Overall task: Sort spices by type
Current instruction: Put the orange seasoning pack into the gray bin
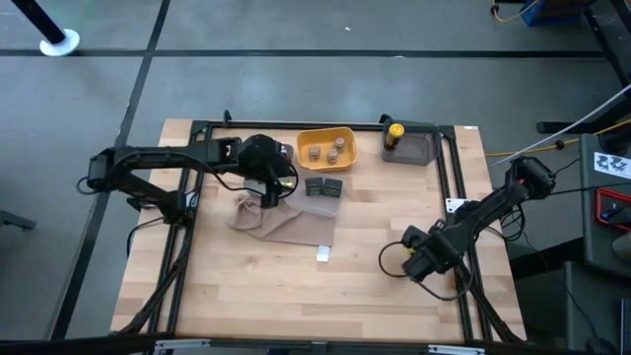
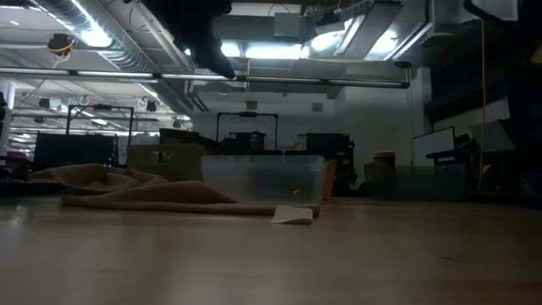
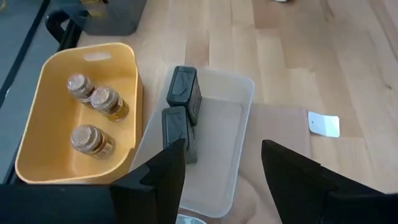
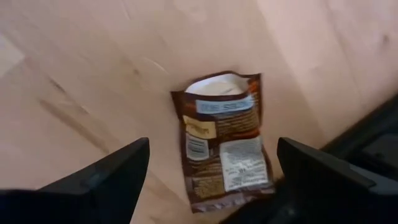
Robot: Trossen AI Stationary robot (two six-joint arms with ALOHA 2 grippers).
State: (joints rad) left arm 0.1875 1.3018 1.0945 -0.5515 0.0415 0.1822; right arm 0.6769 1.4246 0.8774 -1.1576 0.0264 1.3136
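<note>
Three tan jars (image 3: 93,115) stand in the yellow tray (image 1: 327,148). Two dark boxes (image 3: 181,115) lie in the clear tray (image 1: 323,187), also seen as the clear tray (image 2: 262,178) in the low view. A yellow-capped bottle (image 1: 394,131) stands in the grey tray (image 1: 414,148). My left gripper (image 3: 217,180) is open and hovers over the beige cloth (image 1: 276,219), just short of the clear tray (image 3: 217,155). My right gripper (image 4: 214,186) is open near the table's right edge, above a brown foil packet (image 4: 224,140) that lies flat on the wood between the lines of its fingers.
A small white card (image 1: 322,254) lies on the wood near the cloth's near edge, and shows as the white card (image 3: 324,124) in the left wrist view. The cloth (image 2: 135,191) is bunched left of the clear tray. Bare wood fills the near half of the table (image 1: 296,296).
</note>
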